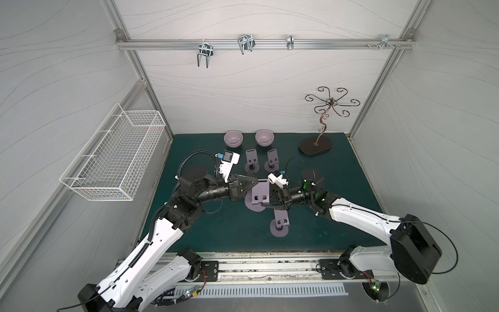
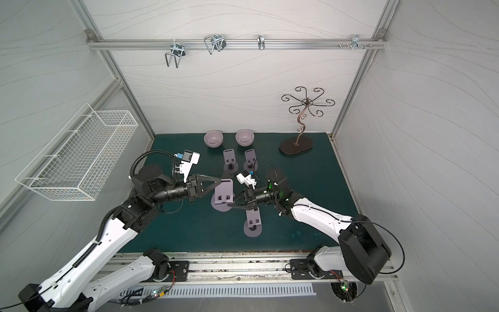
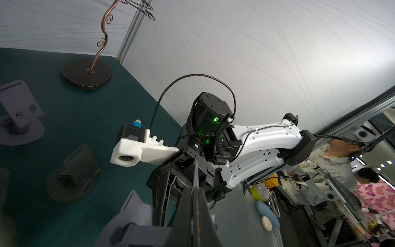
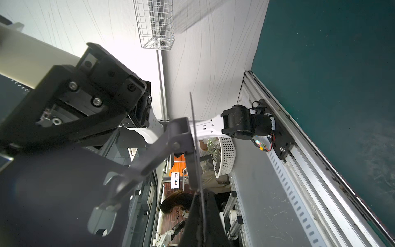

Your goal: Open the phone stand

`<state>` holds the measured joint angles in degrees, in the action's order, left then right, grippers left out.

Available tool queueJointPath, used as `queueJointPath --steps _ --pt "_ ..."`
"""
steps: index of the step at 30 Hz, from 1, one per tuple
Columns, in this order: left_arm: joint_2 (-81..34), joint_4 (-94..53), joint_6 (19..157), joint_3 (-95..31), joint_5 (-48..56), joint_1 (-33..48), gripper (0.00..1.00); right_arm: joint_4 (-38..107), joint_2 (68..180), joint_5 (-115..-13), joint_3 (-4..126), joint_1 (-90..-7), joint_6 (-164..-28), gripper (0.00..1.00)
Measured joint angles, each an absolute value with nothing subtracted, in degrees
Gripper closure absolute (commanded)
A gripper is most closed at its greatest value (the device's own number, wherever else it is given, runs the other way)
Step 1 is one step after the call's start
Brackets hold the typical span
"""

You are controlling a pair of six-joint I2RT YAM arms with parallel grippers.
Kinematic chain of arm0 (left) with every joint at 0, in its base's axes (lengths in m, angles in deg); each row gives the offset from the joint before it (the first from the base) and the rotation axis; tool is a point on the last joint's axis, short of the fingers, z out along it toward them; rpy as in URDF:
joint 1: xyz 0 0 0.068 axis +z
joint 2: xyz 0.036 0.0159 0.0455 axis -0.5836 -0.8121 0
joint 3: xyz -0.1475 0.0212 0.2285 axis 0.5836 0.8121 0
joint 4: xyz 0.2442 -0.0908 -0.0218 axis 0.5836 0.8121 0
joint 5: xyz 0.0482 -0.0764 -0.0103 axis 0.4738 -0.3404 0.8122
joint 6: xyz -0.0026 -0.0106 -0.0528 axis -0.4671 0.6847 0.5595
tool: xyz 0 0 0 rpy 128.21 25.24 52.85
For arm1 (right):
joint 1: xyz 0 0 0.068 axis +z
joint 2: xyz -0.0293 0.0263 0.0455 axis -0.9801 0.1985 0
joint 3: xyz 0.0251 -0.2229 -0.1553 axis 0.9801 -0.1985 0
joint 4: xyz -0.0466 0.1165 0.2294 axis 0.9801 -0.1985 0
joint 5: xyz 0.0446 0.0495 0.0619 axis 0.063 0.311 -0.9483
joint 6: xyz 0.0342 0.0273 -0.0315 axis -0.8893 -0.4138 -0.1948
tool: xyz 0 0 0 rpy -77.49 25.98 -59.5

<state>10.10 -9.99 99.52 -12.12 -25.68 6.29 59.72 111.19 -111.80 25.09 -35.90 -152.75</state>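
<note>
Nothing written could be read in any view: no text, label, brand, number or sign was legible on the things on show. A small bright screen (image 4: 175, 180), seen in the room beyond in the right wrist view, carried dark marks, but they were too small and blurred to make out.
</note>
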Motion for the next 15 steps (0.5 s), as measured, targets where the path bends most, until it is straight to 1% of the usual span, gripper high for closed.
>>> queueJointPath --steps 2,7,11,15 --pt "9.92 -8.15 98.19 -12.93 -26.42 6.29 1.00 57.03 111.04 -112.08 26.16 -35.94 -151.57 1.00" --pt "9.09 -8.79 97.80 -13.45 -28.39 6.80 1.00 43.53 110.65 -111.82 32.37 -36.77 -145.30 1.00" --pt "9.73 -11.50 97.84 -11.73 -28.20 6.84 1.00 40.12 110.67 -112.73 33.97 -38.04 -144.47 1.00" --pt "9.86 -17.73 101.10 -7.20 -28.26 6.97 1.00 36.29 111.72 -112.95 34.71 -38.59 -143.77 1.00"
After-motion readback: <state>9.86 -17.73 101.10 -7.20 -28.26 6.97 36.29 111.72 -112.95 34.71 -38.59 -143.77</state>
